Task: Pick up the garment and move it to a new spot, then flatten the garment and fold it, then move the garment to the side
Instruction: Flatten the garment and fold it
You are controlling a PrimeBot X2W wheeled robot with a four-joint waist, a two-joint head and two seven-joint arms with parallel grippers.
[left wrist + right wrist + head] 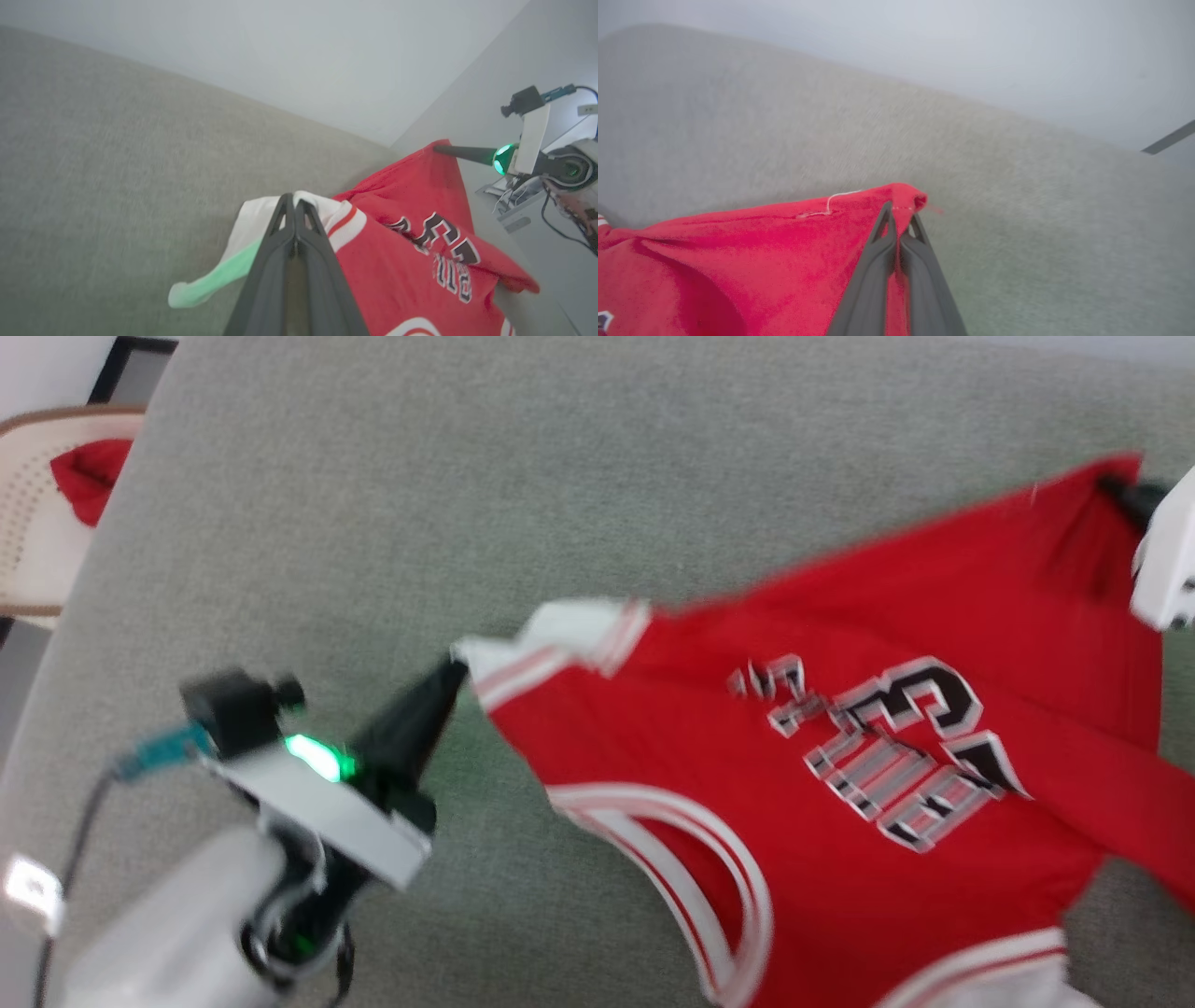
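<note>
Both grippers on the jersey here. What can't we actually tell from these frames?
- Head view: garment lettering smeared by motion blur; lower part cut off by bottom edge.
- Head view: right gripper mostly cut off by right edge.
- Head view: red item on the chair, too small and blurred to identify.
- Right wrist view: dark bar cut by right edge, unidentifiable.

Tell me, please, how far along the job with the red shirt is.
Done: the pickup. The left gripper is shut on a white sleeve and the right gripper on a red corner of the garment. In hand: carrying it, stretched between them over the grey surface. To do: laying it flat, folding, moving it aside; it shows no fold yet.
</note>
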